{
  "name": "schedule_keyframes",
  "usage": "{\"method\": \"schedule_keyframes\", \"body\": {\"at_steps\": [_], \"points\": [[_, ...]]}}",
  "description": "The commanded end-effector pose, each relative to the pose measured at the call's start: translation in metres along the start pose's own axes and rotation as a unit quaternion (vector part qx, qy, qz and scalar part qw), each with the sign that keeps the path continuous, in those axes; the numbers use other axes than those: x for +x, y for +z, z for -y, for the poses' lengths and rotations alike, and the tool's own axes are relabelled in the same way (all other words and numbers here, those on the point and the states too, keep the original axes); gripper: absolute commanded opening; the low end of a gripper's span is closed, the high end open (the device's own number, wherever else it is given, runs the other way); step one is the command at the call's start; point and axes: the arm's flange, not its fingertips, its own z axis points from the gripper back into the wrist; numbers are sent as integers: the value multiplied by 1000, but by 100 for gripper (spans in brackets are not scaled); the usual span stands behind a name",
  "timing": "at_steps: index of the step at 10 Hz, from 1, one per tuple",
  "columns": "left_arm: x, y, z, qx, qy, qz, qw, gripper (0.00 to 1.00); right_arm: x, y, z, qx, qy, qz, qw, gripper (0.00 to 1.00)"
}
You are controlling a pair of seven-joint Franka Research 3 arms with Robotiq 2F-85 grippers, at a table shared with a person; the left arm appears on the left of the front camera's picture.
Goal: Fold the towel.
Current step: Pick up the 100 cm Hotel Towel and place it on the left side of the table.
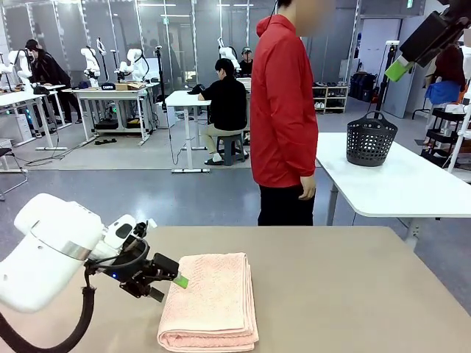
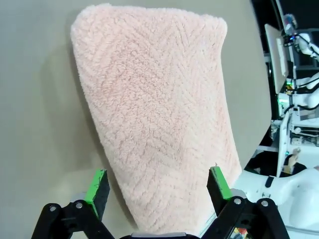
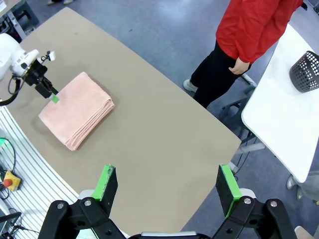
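One folded towel (image 1: 210,301) lies on the tan worktop (image 1: 346,294), its long axis running from the robot's edge toward the person (image 1: 283,110).
The left gripper (image 1: 171,287), jaws released, hovers at its left edge; the right gripper (image 3: 167,191) hangs high, jaws spread and empty; the towel's near end is cut off in the left wrist view.

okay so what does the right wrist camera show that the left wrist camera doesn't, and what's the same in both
Right wrist view alone: the person in a red jacket standing at the table's far edge, the dark basket on the neighbouring white table, the open right gripper high above the tan table, and the left gripper seen from outside, at the towel's edge.

Left wrist view alone: the towel's herringbone weave up close, with the left gripper's own green-padded fingers spread wide at its near end.

Both: the folded salmon-pink towel, lying flat on the tan table, held by neither gripper.
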Motion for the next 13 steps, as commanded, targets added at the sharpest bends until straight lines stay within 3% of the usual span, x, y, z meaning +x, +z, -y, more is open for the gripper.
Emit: {"method": "schedule_keyframes", "body": {"at_steps": [1,2,3,4,5,6,7,8,13], "points": [[5,-22,-6,-20,-5,10,1000,100,-1,1,1,-2,6,-1,1000,100],[5,-29,-5,-23,-1,4,1000,100,-1,1,1,-2,6,-1,1000,100],[6,-32,-5,-23,1,2,1000,80,-1,1,1,-2,6,-1,1000,100],[7,-35,-6,-26,3,-10,1000,40,-1,1,1,-2,6,-1,1000,100],[7,-36,-8,-30,10,-14,999,40,-1,1,1,-2,6,-1,1000,100],[6,-35,-9,-28,13,-10,999,0,-1,1,1,-2,6,-1,1000,100],[5,-32,-10,-26,18,-11,999,24,-1,1,1,-2,6,-1,1000,100],[3,-28,-12,-24,17,-13,999,0,-1,1,1,-2,6,-1,1000,100],[-2,-9,-22,-9,4,-28,1000,0,-1,1,1,-2,6,-1,1000,100]]}}
